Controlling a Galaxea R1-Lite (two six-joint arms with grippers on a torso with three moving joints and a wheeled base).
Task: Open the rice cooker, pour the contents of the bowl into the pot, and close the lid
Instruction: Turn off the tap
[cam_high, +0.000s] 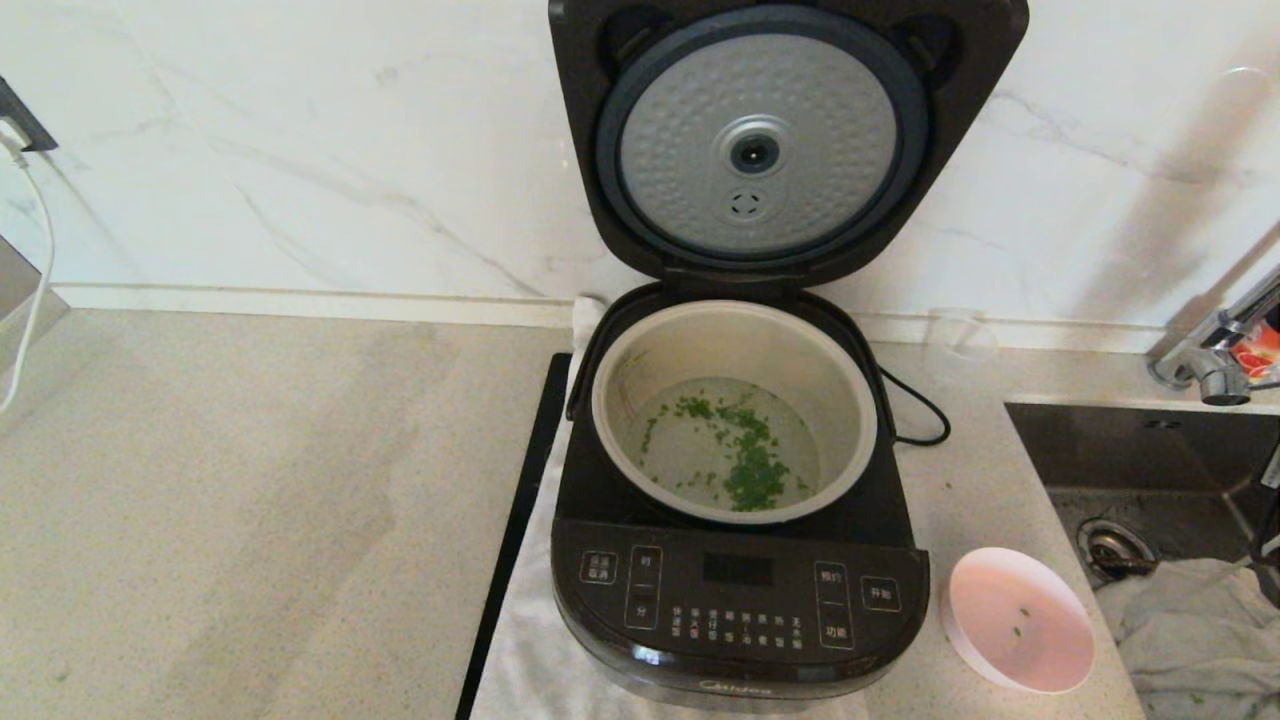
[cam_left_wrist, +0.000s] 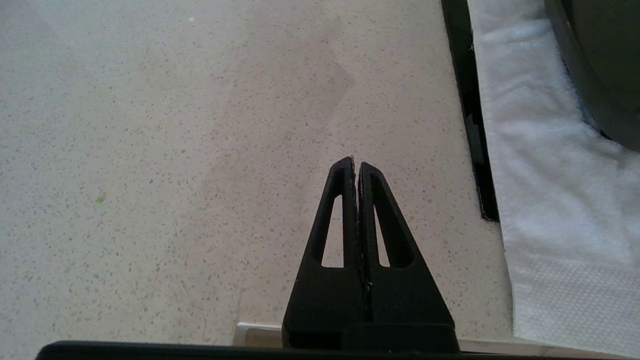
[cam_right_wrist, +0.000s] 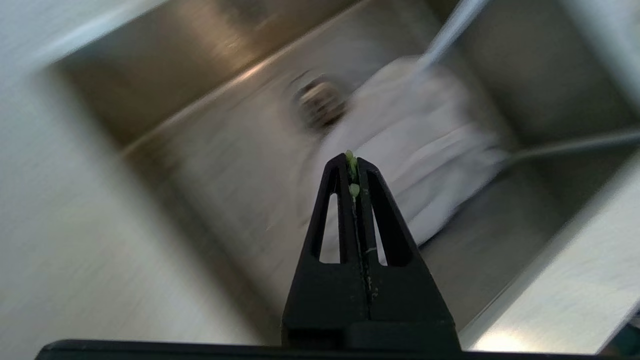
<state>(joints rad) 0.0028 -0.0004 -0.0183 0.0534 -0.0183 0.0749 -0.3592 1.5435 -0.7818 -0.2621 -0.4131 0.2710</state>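
The black rice cooker (cam_high: 740, 600) stands on the counter with its lid (cam_high: 760, 140) swung fully up, dimpled silver disc facing me. Inside, the pale pot (cam_high: 612, 400) holds clear liquid with chopped green bits (cam_high: 745, 460). The pinkish-white bowl (cam_high: 1020, 620) sits upright on the counter to the right of the cooker's front, with only a couple of green flecks in it. Neither gripper shows in the head view. My left gripper (cam_left_wrist: 356, 165) hangs shut over bare counter, left of the cooker (cam_left_wrist: 600, 60). My right gripper (cam_right_wrist: 353, 160) is shut above the sink, green bits stuck between its tips.
A white towel (cam_high: 530, 640) lies under the cooker, with a black strip (cam_high: 515, 540) along its left edge. The steel sink (cam_high: 1130, 450) at right holds a grey cloth (cam_high: 1190, 620) below the faucet (cam_high: 1215, 350). A clear glass cup (cam_high: 958, 340) stands by the wall.
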